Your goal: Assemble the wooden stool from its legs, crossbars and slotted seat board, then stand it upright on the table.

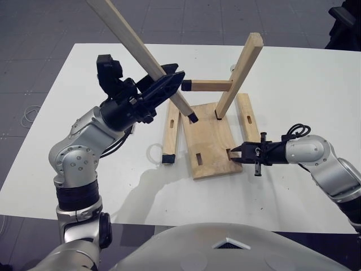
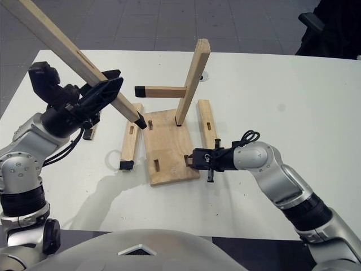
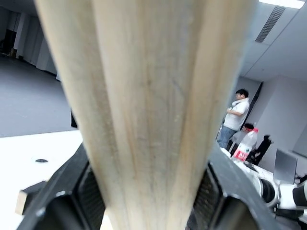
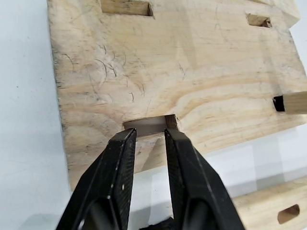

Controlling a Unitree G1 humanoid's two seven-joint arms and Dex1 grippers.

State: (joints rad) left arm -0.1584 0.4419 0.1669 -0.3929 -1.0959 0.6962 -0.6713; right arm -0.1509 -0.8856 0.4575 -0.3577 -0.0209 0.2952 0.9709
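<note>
**Rigid leg clamped, seat board at the other hand**

A stiff, seemingly light wooden leg (image 1: 125, 33) is clamped in the left hand (image 1: 174, 84), near its capped end. Twisting from its long free length is to be expected. The seat board (image 1: 208, 135) lies just ahead of the right hand (image 4: 149, 134), whose jaws stand narrowly apart at a slot edge.

Pale, rough-grained wooden seat board (image 4: 182, 72)
</note>
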